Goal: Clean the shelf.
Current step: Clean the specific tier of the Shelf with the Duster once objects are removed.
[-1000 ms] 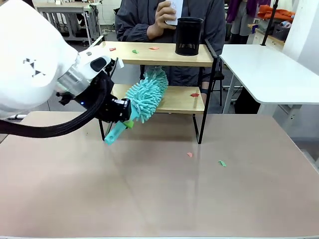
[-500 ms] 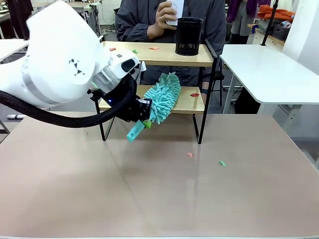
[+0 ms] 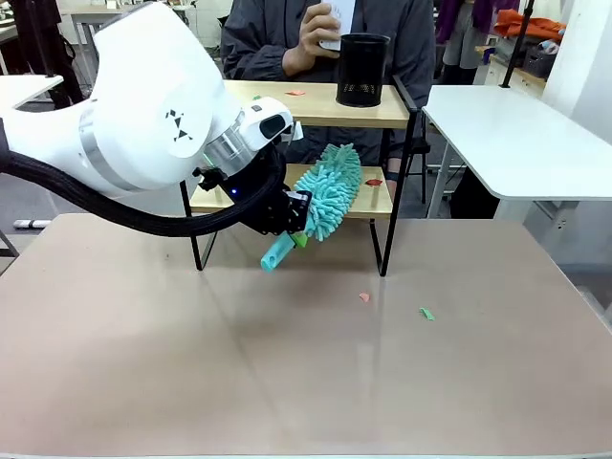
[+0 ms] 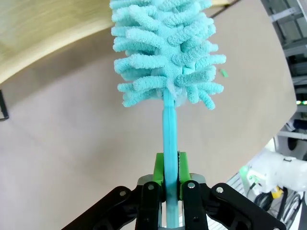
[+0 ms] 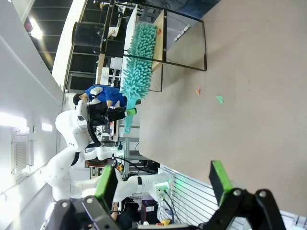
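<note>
Brown tabletop (image 3: 287,382) below. My left gripper (image 4: 168,165) pinches the teal duster (image 4: 165,48) by its handle, green pads tight on both sides. Fluffy head points up-right at the shelf (image 3: 306,107), over its lower board; contact unclear. Red scrap (image 3: 374,182) sits on that board just right of the head. Black mesh cup (image 3: 362,69) and paper bits (image 3: 295,93) on the top board. Shelf stands at the table's far edge, person (image 3: 263,43) behind. My right gripper (image 5: 163,179) is spread, holding nothing. Green scrap (image 3: 426,314) on the tabletop.
</note>
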